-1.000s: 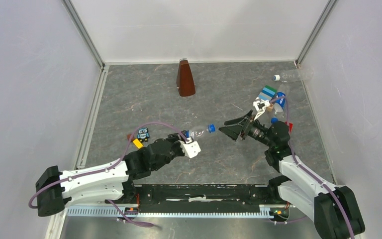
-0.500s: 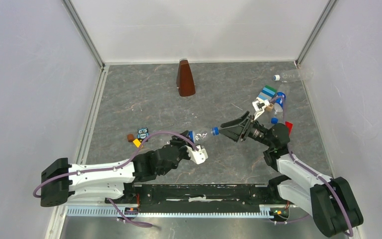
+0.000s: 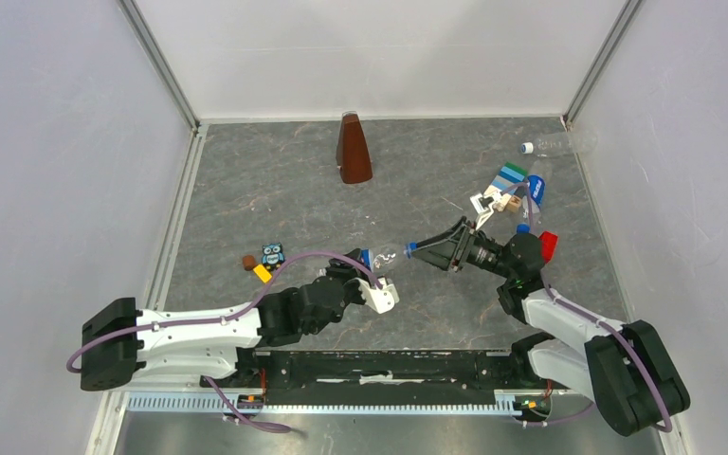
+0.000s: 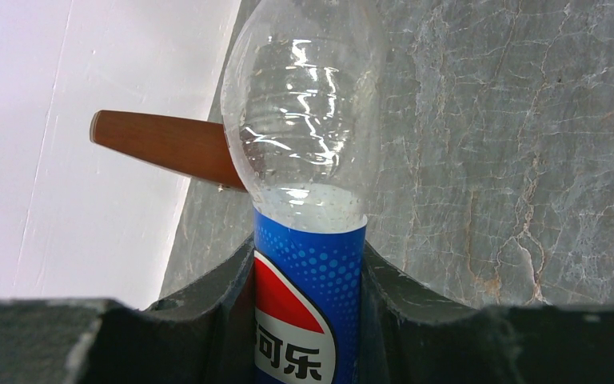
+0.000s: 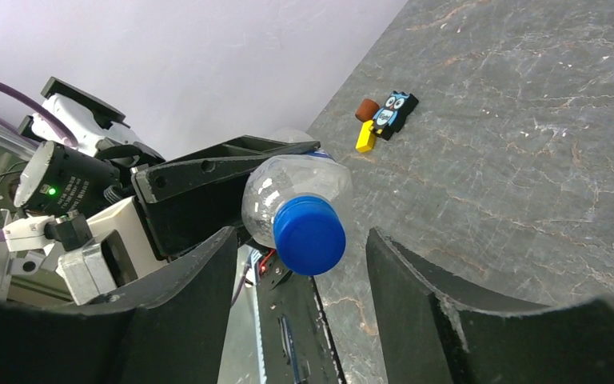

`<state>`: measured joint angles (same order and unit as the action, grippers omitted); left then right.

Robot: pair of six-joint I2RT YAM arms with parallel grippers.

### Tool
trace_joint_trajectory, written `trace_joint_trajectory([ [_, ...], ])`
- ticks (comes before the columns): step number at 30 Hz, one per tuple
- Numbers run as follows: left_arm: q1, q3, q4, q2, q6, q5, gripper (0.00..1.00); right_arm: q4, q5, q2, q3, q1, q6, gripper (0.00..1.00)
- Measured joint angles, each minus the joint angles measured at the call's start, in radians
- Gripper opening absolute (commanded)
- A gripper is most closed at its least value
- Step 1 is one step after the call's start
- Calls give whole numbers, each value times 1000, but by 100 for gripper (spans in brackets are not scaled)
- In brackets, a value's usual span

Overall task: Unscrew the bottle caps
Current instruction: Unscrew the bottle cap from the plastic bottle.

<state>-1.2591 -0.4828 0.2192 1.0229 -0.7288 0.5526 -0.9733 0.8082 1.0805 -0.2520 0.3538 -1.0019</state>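
A: Holding anything in the left hand point(image 4: 308, 276)?

B: Yes. Closed tight round the labelled bottle point(image 4: 304, 144), both fingers point(image 4: 216, 296) pressed against the blue wrap. Held up above the table point(image 3: 275, 190), roughly level, neck end pointing away from the palm and toward the right hand point(image 5: 302, 236).

A: And beyond the left fingertips?

B: Only the clear rounded shoulder of the bottle. Then, well past it and off to one side, the brown pyramid point(image 4: 160, 148) on the table.

A: Gripping the cap with the right hand?

B: Not gripping. Spread wide, one finger on each side of the blue cap point(image 5: 309, 234), with a visible gap on both sides. Touching nothing, judging by the right wrist view. Cap centred between the fingertips, seated on the bottle's neck.

A: Anything else near the right hand?

B: Far ahead of the fingertips, an owl block point(image 5: 392, 112), a yellow block point(image 5: 365, 140) and a small brown piece point(image 5: 365, 108), close together on the table. Behind the wrist, seen from above, a second labelled bottle point(image 3: 534, 192) just beside a striped block point(image 3: 510, 177). Further back, an unlabelled bottle point(image 3: 559, 144) lying in the table's corner, white cap point(image 3: 527, 148) on.
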Motion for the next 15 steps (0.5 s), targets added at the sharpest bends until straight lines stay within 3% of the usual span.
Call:
trace_joint_trajectory([
  [8,0,0,0,0,0,0,2,-16,1,24,0,6,-4,43],
  [15,0,0,2,0,-2,7,2,-47,5,47,0,6,-12,12],
])
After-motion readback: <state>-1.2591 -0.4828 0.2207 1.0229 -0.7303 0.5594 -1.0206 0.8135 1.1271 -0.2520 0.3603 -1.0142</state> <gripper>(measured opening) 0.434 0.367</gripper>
